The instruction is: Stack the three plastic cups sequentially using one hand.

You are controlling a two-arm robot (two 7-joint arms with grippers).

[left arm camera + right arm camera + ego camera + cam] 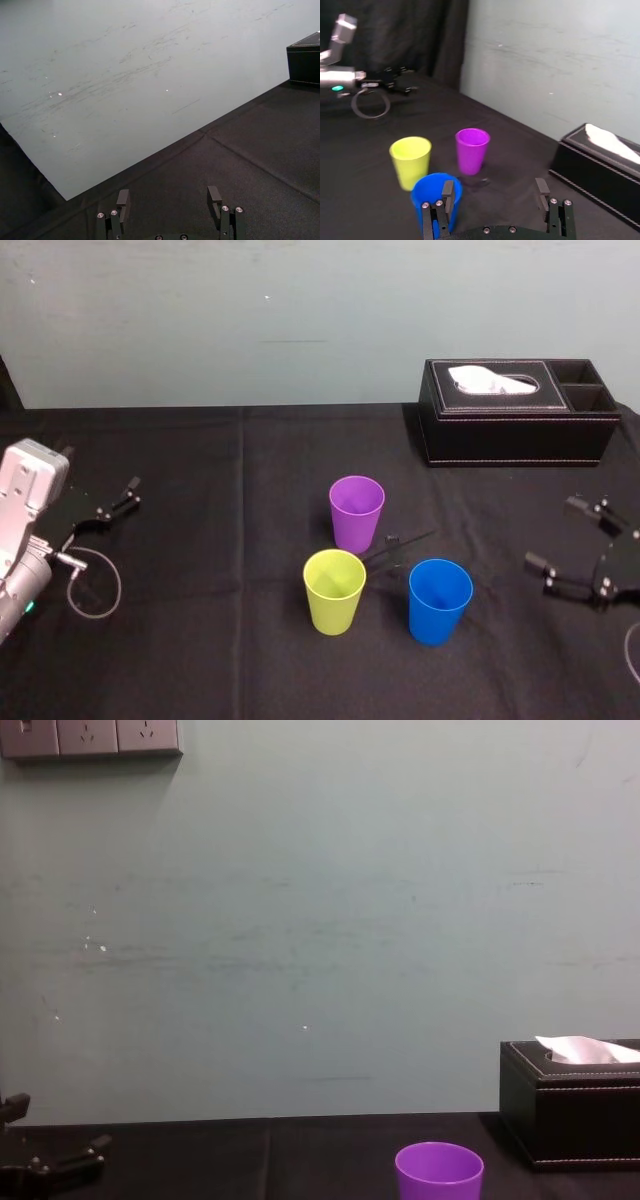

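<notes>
Three plastic cups stand upright and apart on the black cloth. The purple cup is farthest back, the yellow-green cup is in front of it to the left, and the blue cup is front right. My right gripper hovers open to the right of the blue cup, with nothing between its fingers. In the right wrist view the blue cup sits just beyond one finger. My left gripper rests open at the far left, away from the cups.
A black tissue box stands at the back right. A small thin black object lies on the cloth between the purple and blue cups. A cable loop hangs by the left arm. A pale wall runs behind the table.
</notes>
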